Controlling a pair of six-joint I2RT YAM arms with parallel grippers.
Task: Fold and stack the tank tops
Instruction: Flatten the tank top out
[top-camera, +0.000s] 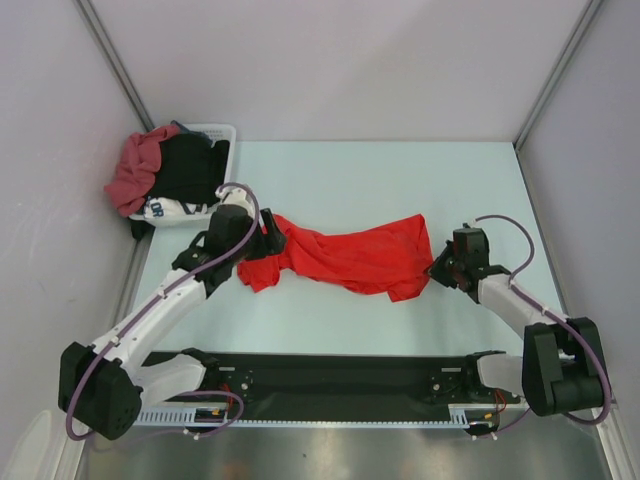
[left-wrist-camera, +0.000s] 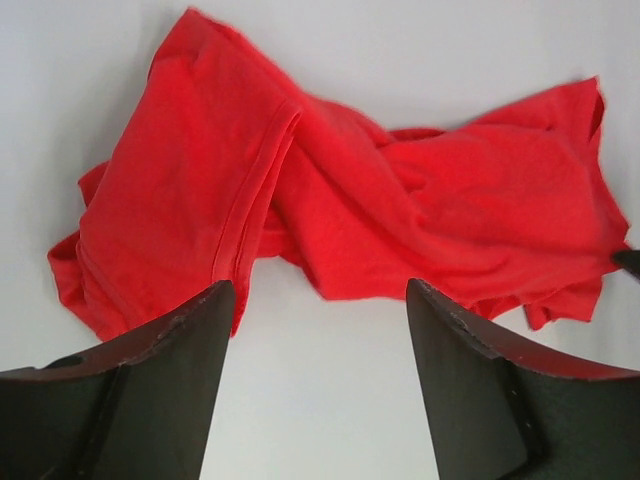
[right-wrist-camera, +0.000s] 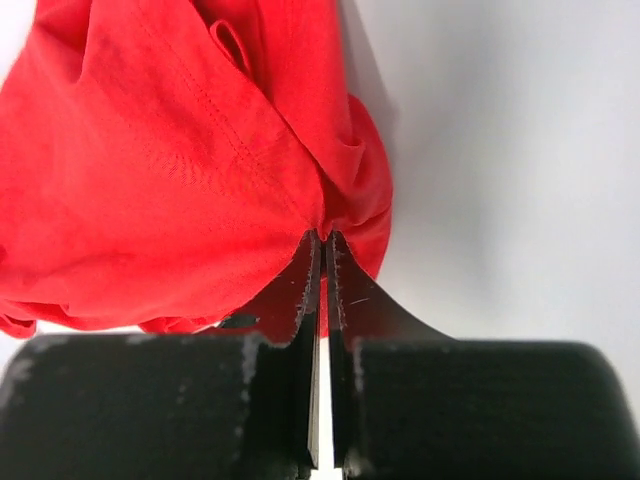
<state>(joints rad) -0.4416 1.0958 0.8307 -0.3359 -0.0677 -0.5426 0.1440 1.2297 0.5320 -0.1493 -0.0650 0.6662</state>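
Pinching the bright red tank top (top-camera: 350, 256) mid-frame, the right gripper (right-wrist-camera: 323, 240) is clamped tight. Left gripper (left-wrist-camera: 318, 292) gapes wide, holding nothing. Maroon tank top (top-camera: 135, 170) sits in the basket (top-camera: 218, 129), upper left.

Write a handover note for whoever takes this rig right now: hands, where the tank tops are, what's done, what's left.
Left hand open at the bright red tank top's left end, holding nothing.
Right hand shut on that top's right edge.
It lies crumpled on the table; the maroon tank top is in the basket, far left.
Done: nothing folded.
Left: fold both, stack them.
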